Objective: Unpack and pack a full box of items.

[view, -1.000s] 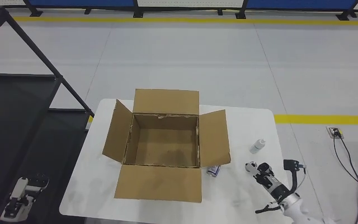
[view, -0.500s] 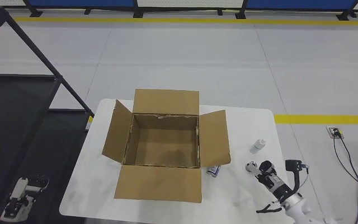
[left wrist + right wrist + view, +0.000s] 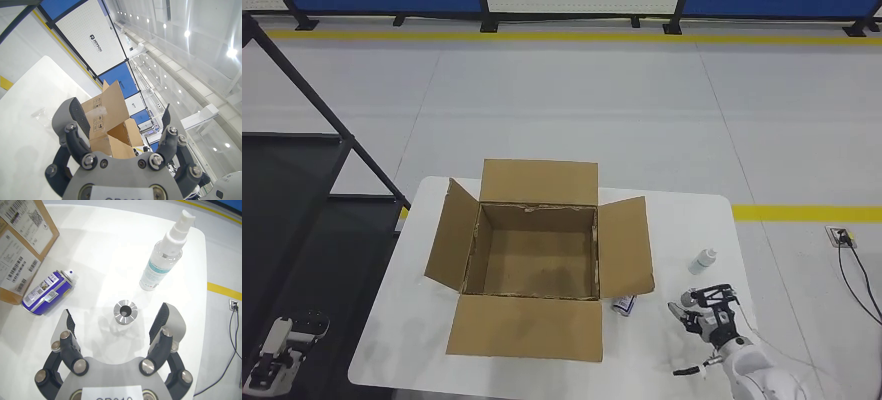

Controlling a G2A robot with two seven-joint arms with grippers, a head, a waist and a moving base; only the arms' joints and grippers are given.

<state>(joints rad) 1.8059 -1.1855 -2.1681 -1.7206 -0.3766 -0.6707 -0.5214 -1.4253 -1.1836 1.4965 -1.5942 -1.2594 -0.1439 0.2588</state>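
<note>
I see my right tool point(image 3: 115, 318) spread wide and empty, just short of the slotted steel collet point(image 3: 124, 313), which stands bore-up on the table point(image 3: 105, 247), centred on its opening.

Noting white round-cornered table point(image 3: 662, 215). Sitting mid-table: cardboard box point(image 3: 527, 327), open, four flaps splaying outward. Lying on side just beside box corner: blue spray can point(image 3: 48, 291), white nozzle. Standing upright toward right edge: clear pump bottle point(image 3: 162, 262), white spray head. Standing between can and bottle, apart from both: slotted metal cylinder point(image 3: 125, 312), bore facing up. Lying flat on bare tabletop: crumpled clear plastic film point(image 3: 40, 115).
</note>
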